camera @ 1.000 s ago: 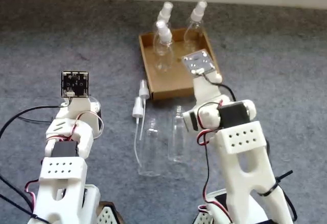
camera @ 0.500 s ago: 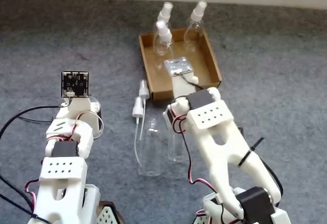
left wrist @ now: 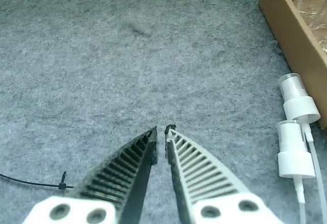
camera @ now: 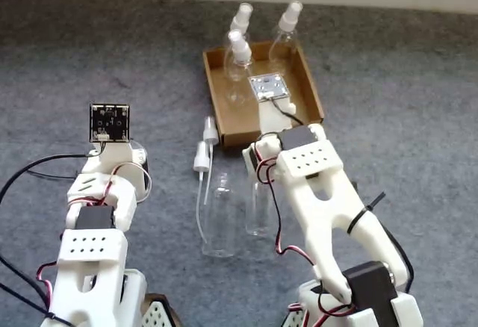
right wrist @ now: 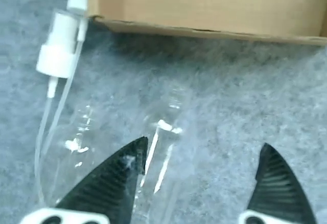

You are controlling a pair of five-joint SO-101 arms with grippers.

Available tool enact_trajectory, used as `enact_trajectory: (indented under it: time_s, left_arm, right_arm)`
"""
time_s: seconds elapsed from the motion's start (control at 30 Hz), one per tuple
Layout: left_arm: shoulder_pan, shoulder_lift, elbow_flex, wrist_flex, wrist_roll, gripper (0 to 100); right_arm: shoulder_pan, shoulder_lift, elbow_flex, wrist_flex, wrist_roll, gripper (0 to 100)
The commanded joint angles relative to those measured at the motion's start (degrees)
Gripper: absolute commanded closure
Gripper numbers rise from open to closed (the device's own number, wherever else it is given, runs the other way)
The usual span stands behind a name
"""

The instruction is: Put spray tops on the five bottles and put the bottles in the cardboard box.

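On the grey carpet (camera: 388, 81), the cardboard box (camera: 306, 81) is seen lying at the far middle of the table. Three capped bottles (camera: 239, 57) are stood upright at its far end; whether all three are inside it cannot be told. Just off the box's near left corner, two loose spray tops (camera: 202, 155) are laid on the carpet, one beside the other, their tubes trailing towards the arms. Nearer the arms, two uncapped bottles (camera: 219, 219) are laid on their sides, side by side, necks pointed towards the box.

The right arm is held over the right-hand one of these, close to the box's near wall. In its wrist view the right gripper (right wrist: 203, 146) is shown spread wide and nothing is held; a clear bottle neck (right wrist: 164, 124) is seen just inside one finger (right wrist: 115, 175), though contact cannot be judged.

The left gripper (left wrist: 161, 130) is kept low over bare carpet, well apart from the bottles, its fingertips drawn almost together and nothing is gripped.
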Motion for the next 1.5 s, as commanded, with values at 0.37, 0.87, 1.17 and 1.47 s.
enact_trajectory:
  time_s: [0.37, 0.87, 1.17, 1.47]
  left_arm:
    - [0.8, -0.1, -0.2, -1.6, 0.5, 95]
    - [0.8, -0.1, 0.8, -4.0, 0.5, 95]
    - [0.8, -0.1, 1.0, -4.9, 0.5, 95]
    - [0.8, -0.1, 1.0, -4.8, 0.5, 95]
  right_arm:
    - [13.0, -0.5, 1.4, -0.7, 7.2, 98.2]
    - [21.4, -0.6, 0.8, 2.9, 13.3, 98.1]
    - [2.0, -3.1, -3.7, 10.0, 3.1, 76.6]
    - [-6.5, 2.4, -5.0, 5.2, -4.5, 75.9]
